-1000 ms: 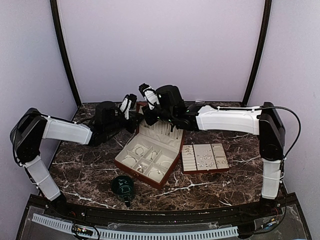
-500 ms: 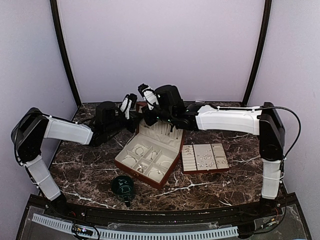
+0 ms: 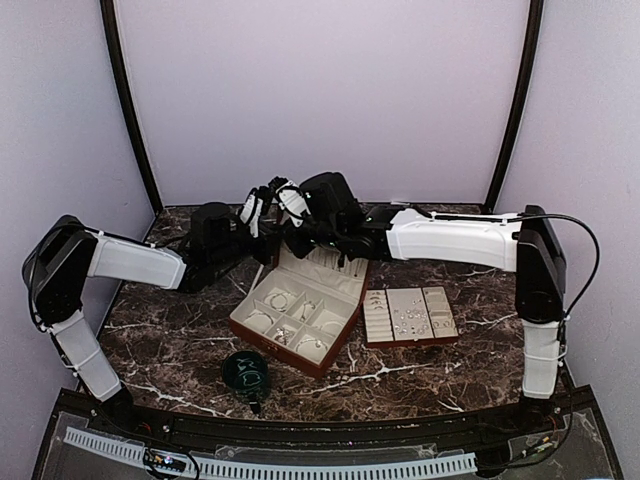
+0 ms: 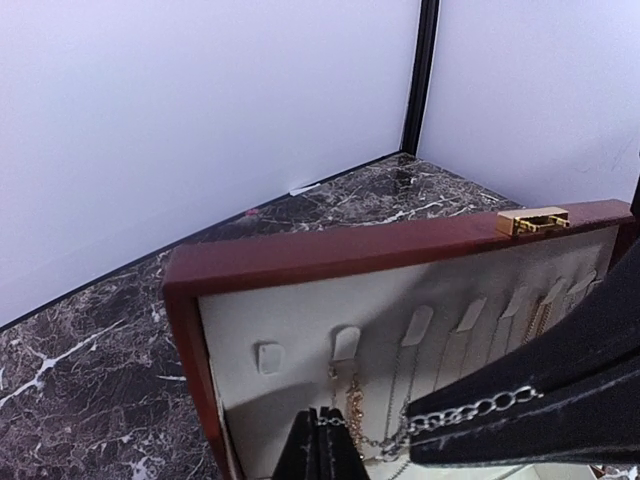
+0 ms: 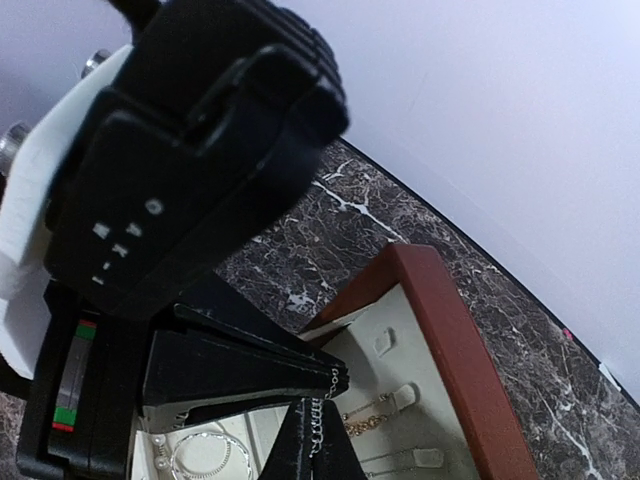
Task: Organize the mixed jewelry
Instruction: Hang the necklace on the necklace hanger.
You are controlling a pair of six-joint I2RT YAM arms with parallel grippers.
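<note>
The left arm's fingers [image 4: 322,452] and the right arm's fingers [image 5: 313,447] meet above the raised lid [image 4: 330,255] of the red-brown jewelry box [image 3: 296,318] at the far middle of the marble table [image 3: 170,340]. Both pairs are pinched shut on one thin silver chain [image 4: 470,408], which hangs slack across the short gap between them, just in front of the lid's cream lining. The lid's top edge carries a gold clasp [image 4: 532,220]. Beyond that edge, bare marble runs to the back walls and the black corner post [image 4: 418,75]. A gold chain [image 4: 352,400] and other fine chains hang from the tabs inside the lid, close under the fingertips. The rest of the mixed jewelry [image 3: 282,303] lies lower down, in the box's cream compartments and on the padded tray [image 3: 378,318]. That tray sits just beside the box's right side. A dark green cup [image 3: 245,372] stands near the box's front corner, apart from it. Open marble shows to the left of the box under the left arm, and in a narrower strip to the right of the tray.
</note>
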